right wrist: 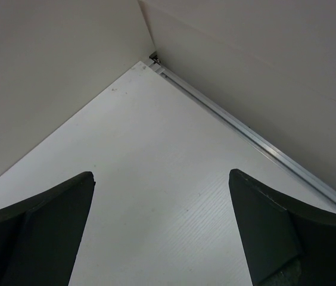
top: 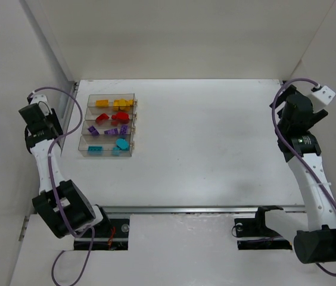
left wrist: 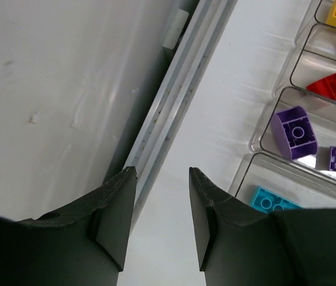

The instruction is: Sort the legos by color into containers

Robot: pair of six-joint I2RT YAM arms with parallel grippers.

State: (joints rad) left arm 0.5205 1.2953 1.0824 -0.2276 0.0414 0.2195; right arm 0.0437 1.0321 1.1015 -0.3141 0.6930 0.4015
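Legos lie grouped by colour inside the containers, four clear bins joined in a row on the white table. From overhead, the bin farthest from the arm bases holds the yellow-orange bricks. The next holds the red bricks, the third the purple bricks, and the nearest the cyan bricks. From this height the cyan group looks like three pieces, though the count is hard to make out.

The left gripper hangs just left of the containers, off their short ends. Its jaws stand partly apart, with a narrow gap between them and nothing in it. Its wrist camera looks down on a metal rail at the foot of the side wall, left of the containers. The same view takes in the near ends of all four bins, where one purple brick sits close against its bin's end wall and a cyan brick shows just beside the gripper's right finger.

The right gripper is well to the right of the containers, across the table. Its jaws are spread wide and hold nothing. Its camera shows the table surface running to a corner where two walls meet.
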